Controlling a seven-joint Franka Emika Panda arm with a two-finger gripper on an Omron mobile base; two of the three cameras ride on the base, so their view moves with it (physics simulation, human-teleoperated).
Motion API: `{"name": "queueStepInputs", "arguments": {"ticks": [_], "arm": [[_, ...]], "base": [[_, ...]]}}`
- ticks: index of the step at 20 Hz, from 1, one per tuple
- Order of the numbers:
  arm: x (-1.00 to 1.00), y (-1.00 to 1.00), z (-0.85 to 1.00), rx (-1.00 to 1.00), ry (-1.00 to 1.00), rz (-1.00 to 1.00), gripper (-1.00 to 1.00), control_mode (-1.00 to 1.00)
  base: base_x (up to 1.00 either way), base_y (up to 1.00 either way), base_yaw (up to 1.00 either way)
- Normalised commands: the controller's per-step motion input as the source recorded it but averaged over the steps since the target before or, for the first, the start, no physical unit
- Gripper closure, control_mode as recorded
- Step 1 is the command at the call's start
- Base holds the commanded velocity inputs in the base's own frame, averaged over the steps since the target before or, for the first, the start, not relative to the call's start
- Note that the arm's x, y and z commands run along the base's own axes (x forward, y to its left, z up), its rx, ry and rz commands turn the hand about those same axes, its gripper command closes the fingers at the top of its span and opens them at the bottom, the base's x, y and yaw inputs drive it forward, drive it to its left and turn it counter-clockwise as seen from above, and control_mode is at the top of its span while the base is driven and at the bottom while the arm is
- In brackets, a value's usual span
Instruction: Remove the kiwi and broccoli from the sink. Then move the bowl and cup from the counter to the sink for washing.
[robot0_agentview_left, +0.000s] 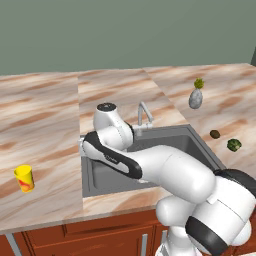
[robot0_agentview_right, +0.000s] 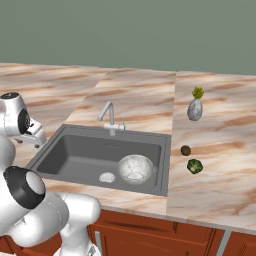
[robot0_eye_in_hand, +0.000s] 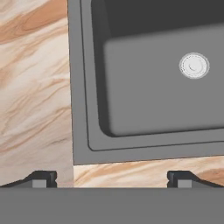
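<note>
At the centre of the right base view, you see the sink (robot0_agentview_right: 75, 155) with the bowl (robot0_agentview_right: 135, 168) already sitting in its lower right corner, just beside the round drain (robot0_agentview_right: 107, 177). Kiwi (robot0_agentview_right: 185, 150) and broccoli (robot0_agentview_right: 194, 166) lie close together on the counter (robot0_agentview_right: 215, 190) to the right of the basin, below the grey vase (robot0_agentview_right: 195, 109) with its green tuft, so the clearing step looks finished and the bowl's transfer looks done as well. What remains for you, by these pictures, is the cup (robot0_agentview_left: 24, 178), standing alone at the lower left of the left base view, well apart from the sink's left rim. Your gripper (robot0_eye_in_hand: 111, 177) hangs empty over the basin's edge where it meets the counter, its two fingers (robot0_eye_in_hand: 41, 178) spread wide with nothing between them; in the left base view the arm's own bulk hides the hand, so its exact height over the rim is probably best left unjudged. Silver tap (robot0_agentview_left: 144, 116) stands behind the basin. Judged from this, your next job is to swing toward the cup at the frame's left and fetch it.
</note>
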Motion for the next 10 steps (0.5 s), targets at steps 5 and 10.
{"name": "queueStepInputs", "arguments": {"ticks": [5,10], "arm": [[0.01,0.31,0.03,0.0,0.0,-0.03,-1.0,-1.0],[0.0,0.27,0.05,0.0,0.03,0.0,-1.0,-1.0]], "base": [[0.0,0.0,0.0],[0.0,0.0,0.0]]}}
